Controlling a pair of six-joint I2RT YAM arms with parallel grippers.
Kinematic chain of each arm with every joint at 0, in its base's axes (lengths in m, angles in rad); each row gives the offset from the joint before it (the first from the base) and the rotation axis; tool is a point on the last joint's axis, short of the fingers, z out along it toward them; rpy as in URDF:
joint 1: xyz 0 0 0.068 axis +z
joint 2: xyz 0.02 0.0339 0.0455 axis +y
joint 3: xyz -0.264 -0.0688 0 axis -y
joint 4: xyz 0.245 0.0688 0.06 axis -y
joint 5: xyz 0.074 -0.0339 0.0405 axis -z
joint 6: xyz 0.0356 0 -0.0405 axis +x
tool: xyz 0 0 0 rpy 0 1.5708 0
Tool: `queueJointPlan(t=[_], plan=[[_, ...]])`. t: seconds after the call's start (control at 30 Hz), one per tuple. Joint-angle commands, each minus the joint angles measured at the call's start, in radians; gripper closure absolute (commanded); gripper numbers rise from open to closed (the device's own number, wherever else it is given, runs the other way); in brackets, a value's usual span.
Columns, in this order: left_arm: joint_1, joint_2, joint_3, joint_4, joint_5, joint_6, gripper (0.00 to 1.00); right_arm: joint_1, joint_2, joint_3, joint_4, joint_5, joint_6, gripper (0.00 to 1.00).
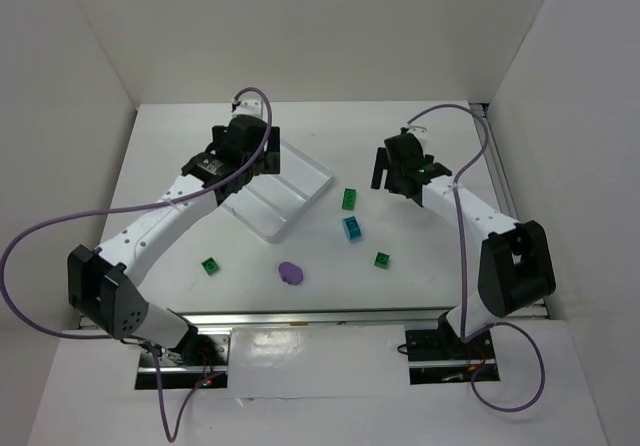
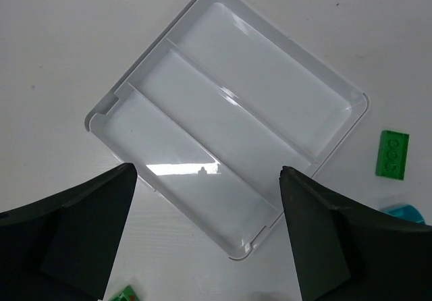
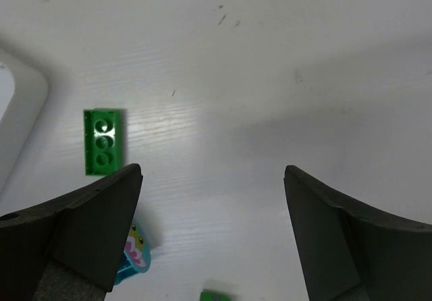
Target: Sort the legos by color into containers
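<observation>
hovering with jaws apart, the right gripper (image 3: 212,169) is overlooking a green brick (image 3: 103,141) lying near the tray (image 2: 270,78) (left gripper (image 2: 207,171) likewise spread above the tray); light, rigid, probably slick, the brick is inviting a pinch across its long sides.

White table (image 1: 330,131) boxed by plain white walls: back wall (image 1: 320,26) along the far edge, side walls (image 1: 60,116) at left and right. Metal rail (image 1: 320,318) at the near edge. Bright, even light.
</observation>
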Motion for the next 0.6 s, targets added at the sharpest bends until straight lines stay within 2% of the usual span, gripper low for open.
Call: queueJointPlan(t=[0.0,0.13,0.23,0.57], plan=[[-0.001,-0.059,-0.046,0.067,0.013,0.033,0.0,0.034,0.051,0.024,0.062,-0.115,-0.051,0.07],[-0.001,-0.081,-0.039,0.043,0.013,-0.019,0.0,0.1,0.149,0.1,0.087,-0.077,-0.046,0.09],[0.008,-0.056,-0.004,-0.018,0.013,-0.053,0.0,0.111,0.22,0.126,0.107,-0.118,-0.034,0.09],[0.008,-0.096,-0.022,-0.02,0.052,-0.044,0.0,0.169,0.397,0.199,0.164,-0.154,-0.013,0.1]])
